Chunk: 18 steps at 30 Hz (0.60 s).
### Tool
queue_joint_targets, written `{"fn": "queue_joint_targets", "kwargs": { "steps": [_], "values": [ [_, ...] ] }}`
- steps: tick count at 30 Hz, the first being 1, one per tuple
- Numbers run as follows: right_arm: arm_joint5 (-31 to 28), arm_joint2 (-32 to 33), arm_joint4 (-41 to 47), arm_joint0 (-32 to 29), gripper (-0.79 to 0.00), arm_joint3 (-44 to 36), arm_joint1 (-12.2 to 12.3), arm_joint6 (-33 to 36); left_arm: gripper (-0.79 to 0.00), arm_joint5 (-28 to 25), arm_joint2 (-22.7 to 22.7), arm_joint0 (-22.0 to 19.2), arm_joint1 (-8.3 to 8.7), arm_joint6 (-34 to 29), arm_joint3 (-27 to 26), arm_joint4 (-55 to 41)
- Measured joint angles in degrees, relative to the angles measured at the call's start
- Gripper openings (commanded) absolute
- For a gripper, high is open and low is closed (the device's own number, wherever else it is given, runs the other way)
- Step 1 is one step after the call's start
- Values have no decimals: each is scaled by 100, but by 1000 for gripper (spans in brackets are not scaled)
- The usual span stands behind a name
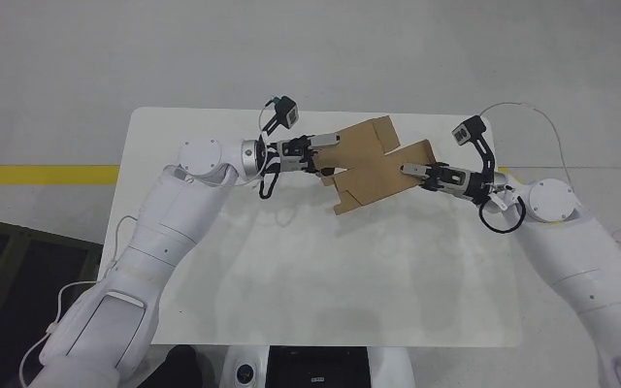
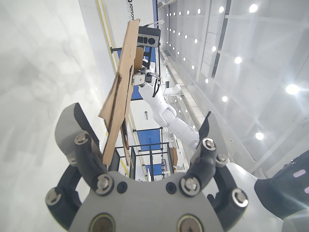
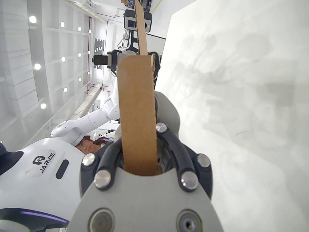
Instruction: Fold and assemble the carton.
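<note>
Item: carton [image 1: 374,160], a flat brown corrugated blank, not yet formed into a box.
Location: held up off the white table [image 1: 291,291], over its far half, spanning the gap between the two arms.
Attitude: seen edge-on from both wrist views, with one flap bent out of plane at the right end.
Right gripper [image 1: 419,172]: clamped tight on that end flap, which runs out level from between the fingers; it appears to carry the whole weight.
Left gripper [image 2: 142,113]: spread wide, with the carton's near edge lying between the fingers and close against one of them [image 2: 82,131]; nothing is pinched.
Likely reason for the hold: one end is anchored so the sheet stays stiff in the air, while the free pincer is lined up to take the opposite edge and work a crease.
Stage, as judged: early, with no walls raised.
Risk: a single-ended grip lets the sheet sag or twist.
Markings on the carton: none visible on the faces shown.
Other writing: lettering with a logo on a wall panel [image 2: 131,8] behind; not transcribed.
</note>
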Motion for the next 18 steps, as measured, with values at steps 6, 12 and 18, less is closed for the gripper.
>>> {"fn": "queue_joint_targets", "kwargs": {
  "steps": [6,12,18],
  "values": [
    [89,80,-256,-96,-785,-23,-26,-160,0,-22,-86,-30,-1,-60,5,-27],
    [53,168,-333,-181,-785,47,-62,-245,0,38,-199,19,31,-118,-180,41],
    [53,259,-439,-246,-785,110,-90,-274,0,102,-298,111,62,-143,-419,94]
  ]
}}
